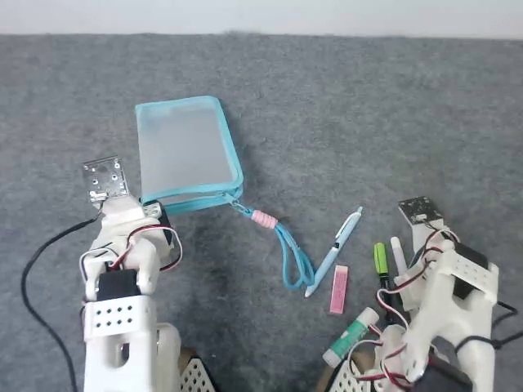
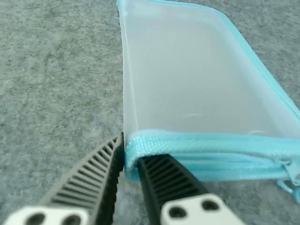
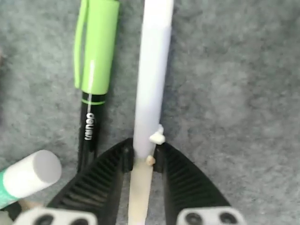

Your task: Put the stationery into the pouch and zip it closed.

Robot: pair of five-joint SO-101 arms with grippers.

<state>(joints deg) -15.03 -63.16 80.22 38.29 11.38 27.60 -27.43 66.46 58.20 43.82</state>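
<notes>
Five pieces of stationery lay outside the pouch (image 1: 184, 151) on the grey counter (image 1: 368, 106), so by my reading the task had barely begun: nothing packed, zip-up not yet done. A blue pen (image 1: 335, 249), a pink eraser (image 1: 338, 288), a green highlighter (image 1: 381, 260), a white pen (image 1: 398, 255) and a glue stick (image 1: 351, 335) sat well apart from the pouch, near the right arm. The high view gave this whole layout, plus the pouch's blue strap (image 1: 286, 245) trailing toward the pens. The wrist views added the grips. The left jaws were pinched on the pouch's teal zipper edge (image 2: 154, 143) at one corner, and the right jaws were clamped on the white pen's shaft (image 3: 150, 84), with the highlighter just beside it. Whether the zip stood open I could not tell, though the translucent pouch looked empty.
</notes>
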